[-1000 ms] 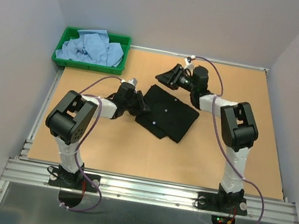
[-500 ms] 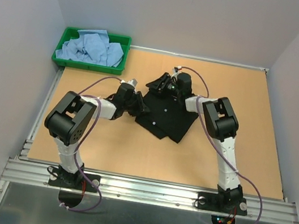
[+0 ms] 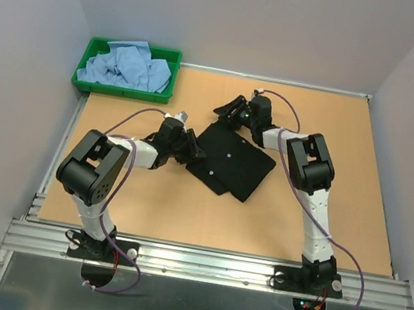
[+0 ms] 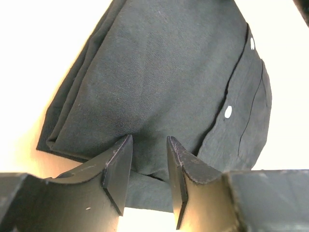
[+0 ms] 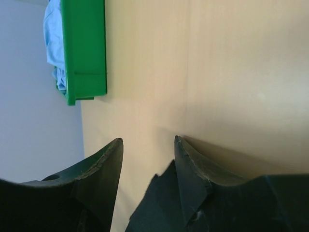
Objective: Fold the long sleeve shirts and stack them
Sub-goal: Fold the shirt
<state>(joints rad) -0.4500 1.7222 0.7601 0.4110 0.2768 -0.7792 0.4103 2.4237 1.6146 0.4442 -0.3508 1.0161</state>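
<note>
A black long sleeve shirt (image 3: 236,161) lies folded into a rectangle in the middle of the table, small pale buttons (image 4: 228,111) on its front. My left gripper (image 3: 194,150) sits low at its left edge, open; in the left wrist view the jaws (image 4: 149,139) straddle the black cloth (image 4: 164,63). My right gripper (image 3: 228,112) is open just beyond the shirt's far corner. A point of black cloth (image 5: 157,203) shows between its fingers (image 5: 148,140), with bare table ahead. Light blue shirts (image 3: 126,67) lie crumpled in the tray.
The green plastic tray (image 3: 118,92) stands at the far left corner and shows again in the right wrist view (image 5: 87,48). Grey walls close in the wooden table (image 3: 181,214) on three sides; a metal rail runs along the near edge.
The right arm swung in toward the shirt's far corner, its elbow shifting left, and the gripper dipped over that edge then drew slightly back. The left gripper stayed at the shirt's left edge.
</note>
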